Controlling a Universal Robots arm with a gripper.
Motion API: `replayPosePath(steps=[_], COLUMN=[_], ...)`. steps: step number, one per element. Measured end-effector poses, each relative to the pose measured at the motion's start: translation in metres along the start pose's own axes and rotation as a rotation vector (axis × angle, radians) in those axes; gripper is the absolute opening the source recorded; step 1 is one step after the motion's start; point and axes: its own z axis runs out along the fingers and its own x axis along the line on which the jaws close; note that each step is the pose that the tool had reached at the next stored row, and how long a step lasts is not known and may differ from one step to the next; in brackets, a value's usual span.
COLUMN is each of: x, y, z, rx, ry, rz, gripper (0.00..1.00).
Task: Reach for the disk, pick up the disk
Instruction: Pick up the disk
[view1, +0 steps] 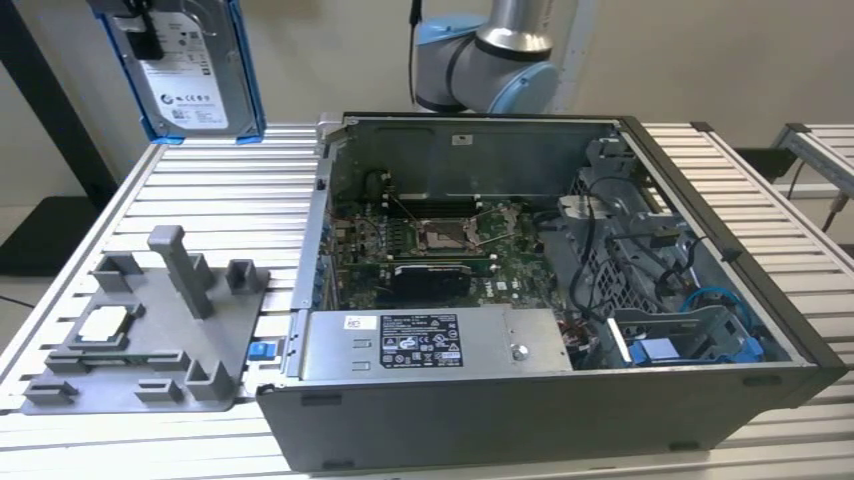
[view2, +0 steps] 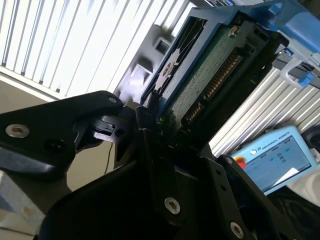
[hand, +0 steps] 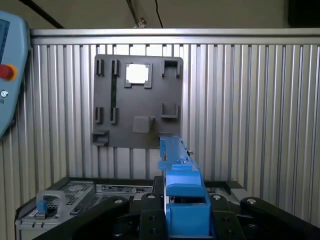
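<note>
Ribbed aluminium table (view1: 200, 200), bearing 2 items: open computer case (view1: 534, 420) at the exterior view's right, flat grey holder plate (view1: 150, 345) just beside it, at the left.

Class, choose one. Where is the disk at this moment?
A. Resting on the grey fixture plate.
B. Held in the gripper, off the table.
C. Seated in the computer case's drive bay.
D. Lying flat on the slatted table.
B: the exterior view shows the disk held upright, off the slatted table, and in the first wrist view the gripper is shut on its blue bracket.
</note>
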Motion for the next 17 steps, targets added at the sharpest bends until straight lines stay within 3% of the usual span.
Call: replayPosePath(steps=[17], x=[-0.0006], y=[-0.0466], z=[-0.0002], rx=[-0.0003], ry=[0.0000], rz=[0.000], gripper=[0.00])
